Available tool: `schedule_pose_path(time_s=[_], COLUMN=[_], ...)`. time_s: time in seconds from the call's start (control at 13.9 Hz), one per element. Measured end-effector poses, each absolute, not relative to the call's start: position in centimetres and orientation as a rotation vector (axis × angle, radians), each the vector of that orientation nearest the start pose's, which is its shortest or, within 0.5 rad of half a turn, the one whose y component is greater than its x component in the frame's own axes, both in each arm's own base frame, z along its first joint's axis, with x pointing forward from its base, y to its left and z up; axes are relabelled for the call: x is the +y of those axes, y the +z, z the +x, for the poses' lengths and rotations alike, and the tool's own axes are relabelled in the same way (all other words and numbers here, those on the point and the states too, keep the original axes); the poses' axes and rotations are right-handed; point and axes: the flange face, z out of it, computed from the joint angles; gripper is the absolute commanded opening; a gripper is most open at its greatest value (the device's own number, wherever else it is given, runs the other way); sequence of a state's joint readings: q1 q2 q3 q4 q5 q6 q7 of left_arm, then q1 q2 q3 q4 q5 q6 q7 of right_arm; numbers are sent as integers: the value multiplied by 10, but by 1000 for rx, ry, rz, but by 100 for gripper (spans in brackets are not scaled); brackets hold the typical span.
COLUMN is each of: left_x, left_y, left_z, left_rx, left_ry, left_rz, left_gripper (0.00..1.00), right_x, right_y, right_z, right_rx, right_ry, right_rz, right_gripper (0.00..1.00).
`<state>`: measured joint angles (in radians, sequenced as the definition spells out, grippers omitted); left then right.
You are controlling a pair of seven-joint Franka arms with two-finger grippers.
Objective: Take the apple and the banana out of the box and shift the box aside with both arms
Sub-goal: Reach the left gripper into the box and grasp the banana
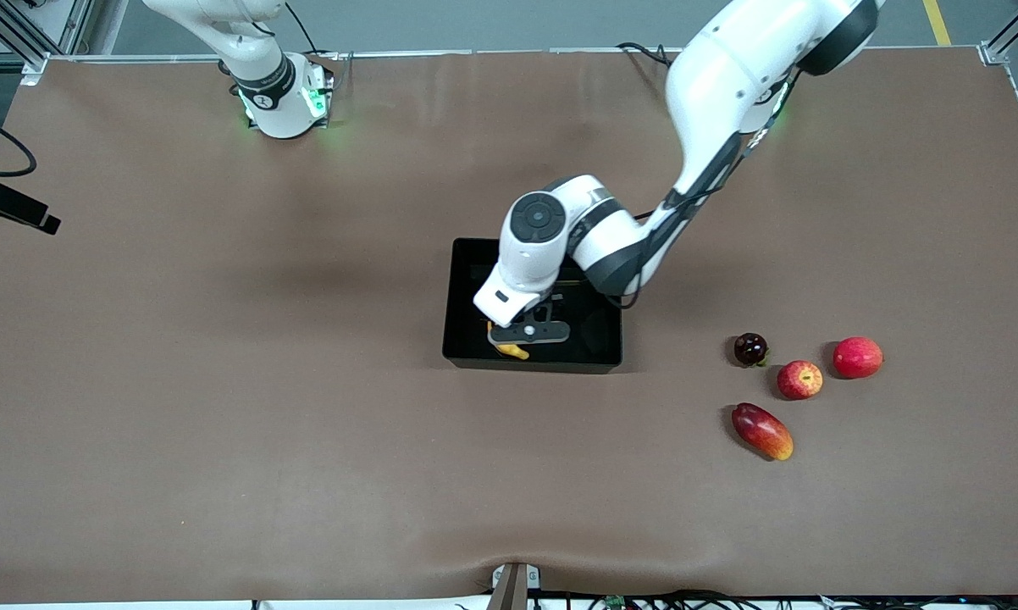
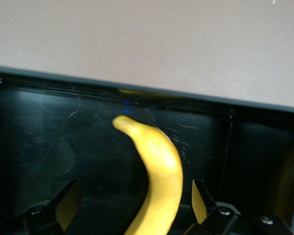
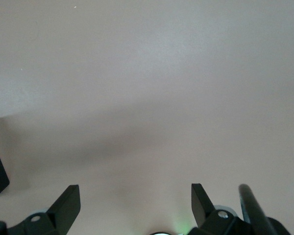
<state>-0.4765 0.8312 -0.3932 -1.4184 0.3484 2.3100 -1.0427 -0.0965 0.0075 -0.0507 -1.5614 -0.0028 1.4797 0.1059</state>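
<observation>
The black box sits mid-table. The yellow banana lies in it, mostly hidden under the left arm in the front view. My left gripper is over the box. In the left wrist view the gripper is open, its fingers stand either side of the banana without touching it, and the box wall runs across. The red apple with yellow patches lies on the table toward the left arm's end. My right gripper is open and empty over bare table; it is at the left edge of the front view.
Beside the apple lie a dark purple round fruit, a round red fruit and an oblong red-yellow mango nearer the front camera. The right arm's base stands at the table's edge. A brown cloth covers the table.
</observation>
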Motion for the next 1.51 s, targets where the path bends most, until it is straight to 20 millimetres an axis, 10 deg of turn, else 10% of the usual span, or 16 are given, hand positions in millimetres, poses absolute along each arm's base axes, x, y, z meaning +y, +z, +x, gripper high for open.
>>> schedule_pose_path(time_s=[0.29, 0.5, 0.58, 1.08, 1.51], left_x=[-535, -539, -540, -538, -526], left_y=[185, 168, 168, 197, 287], left_z=[511, 503, 504, 522, 537], left_rx=[-135, -116, -104, -68, -109], left_ry=[-105, -122, -133, -231, -309], left_rz=[-3250, -3223, -3219, -3224, -3184], left_gripper=[100, 11, 0, 0, 0], right_x=[-82, -83, -83, -84, -77], right_y=[616, 615, 615, 615, 615], right_z=[541, 542, 542, 542, 543], right_rx=[402, 405, 405, 407, 387], right_ry=[143, 146, 146, 147, 144], right_rz=[-3114, -3113, -3113, -3113, -3113], right_gripper=[100, 100, 100, 100, 100])
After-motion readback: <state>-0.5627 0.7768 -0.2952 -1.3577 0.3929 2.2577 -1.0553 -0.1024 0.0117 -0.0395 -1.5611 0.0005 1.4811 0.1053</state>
